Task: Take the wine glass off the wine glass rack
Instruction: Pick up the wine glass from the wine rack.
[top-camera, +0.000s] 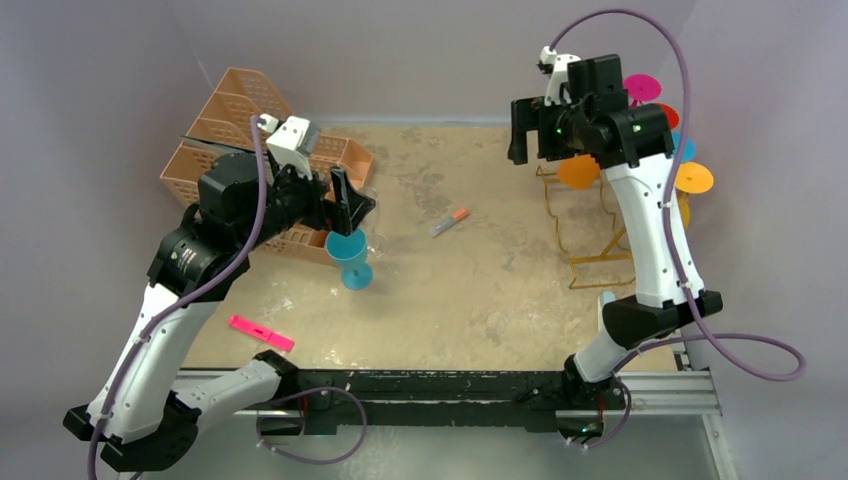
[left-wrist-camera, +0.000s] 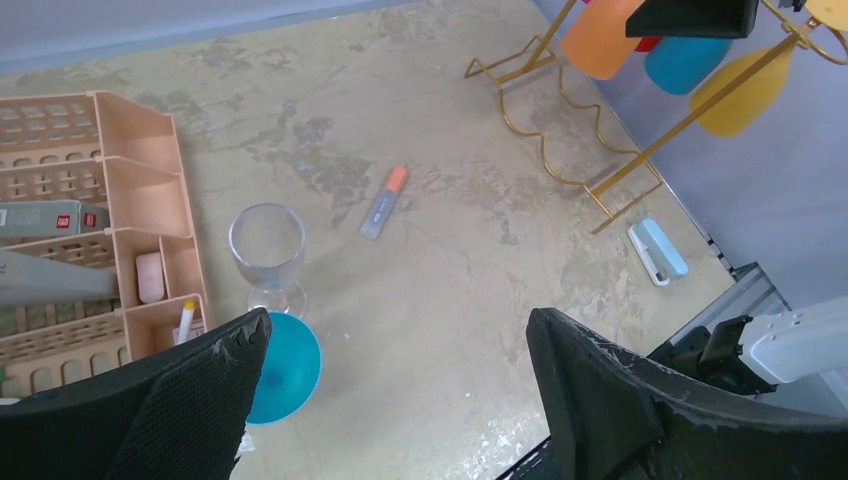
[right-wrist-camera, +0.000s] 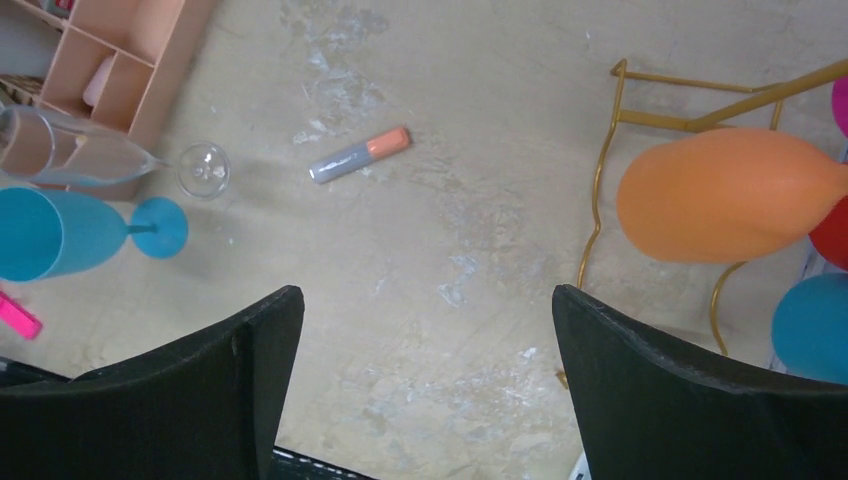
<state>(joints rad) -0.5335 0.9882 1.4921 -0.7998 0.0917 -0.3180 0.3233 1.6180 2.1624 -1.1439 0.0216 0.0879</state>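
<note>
Nearest thing is a pink highlighter (top-camera: 261, 333) lying on the desk (top-camera: 470, 300) by the left arm's base. A bit further in, the left claw (left-wrist-camera: 400, 330) hangs over the desk with its fingers spread wide and nothing between them. Right under it the blue wine glass (top-camera: 350, 258) is standing upright on the desk, so it's off the rack, with a clear glass (left-wrist-camera: 266, 245) just beside it, also upright. Both sit right in front of the peach organiser (top-camera: 240, 130). Mid-desk there's a grey and orange marker (top-camera: 450, 222) lying on its own, well apart from everything. Over on the far right is the gold wine glass rack (left-wrist-camera: 640, 157), with an orange wine glass (right-wrist-camera: 725, 195) and a yellow wine glass (left-wrist-camera: 740, 95) hanging on it, plus a few more colours behind. The right claw (right-wrist-camera: 428, 300) is up high near the rack, fingers wide too, holding nothing.
</note>
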